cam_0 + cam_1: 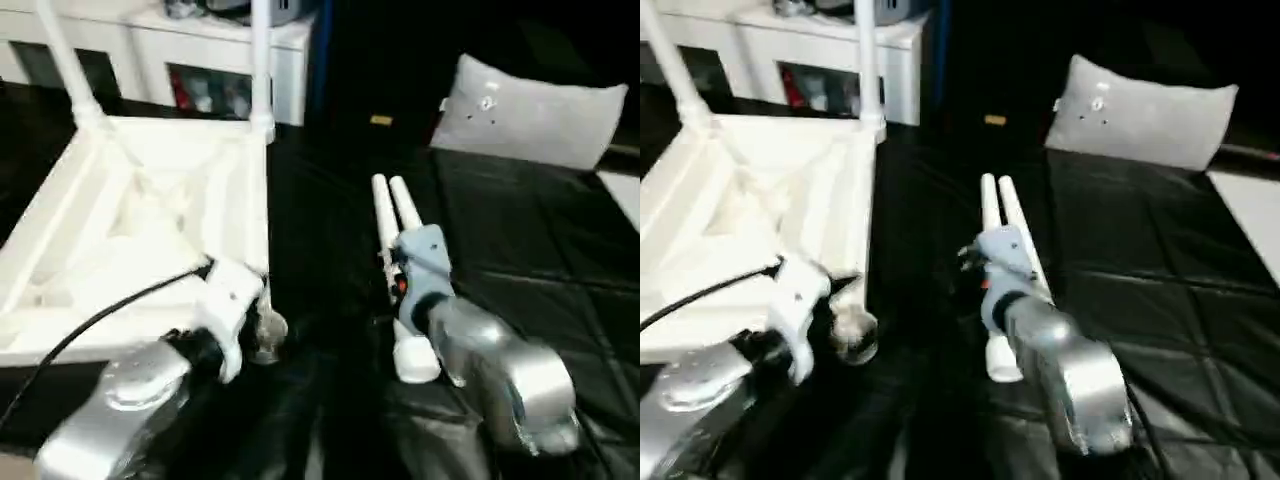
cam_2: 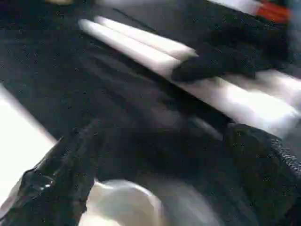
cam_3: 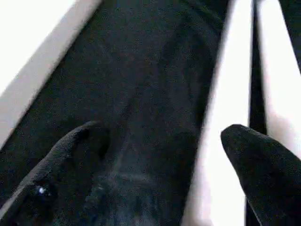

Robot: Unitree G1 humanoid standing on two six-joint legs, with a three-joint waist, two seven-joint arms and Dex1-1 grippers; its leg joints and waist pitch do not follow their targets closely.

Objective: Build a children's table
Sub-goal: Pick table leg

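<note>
1. Table top (image 1: 150,215): white, upside down on the black worktop (image 1: 520,230), ribbed underside facing up. Two legs (image 1: 262,60) already stand upright in its far corner sockets. The near corner socket (image 1: 268,330) beside my left wrist looks empty, as far as I can tell.

2. Left gripper (image 2: 160,174): hangs just beside the table top's near right corner, fingers spread wide, holding nothing. From its wrist I see the loose legs across a stretch of black cloth.

3. Loose legs (image 1: 392,215): two white tapered legs lying side by side, touching or nearly so, on the worktop between the table top and my right arm, thin ends pointing away from me.

4. Right gripper (image 3: 155,160): open and empty, directly over the loose legs. One finger (image 3: 263,165) overlaps the nearer leg; the other sits over bare cloth.

5. Handling note, my judgement: the step is picking one leg. I should centre both fingers on a single leg, near its thick end, so the neighbour is not dragged or rolled.

6. Risk: round legs on slick cloth may roll; close slowly.
</note>
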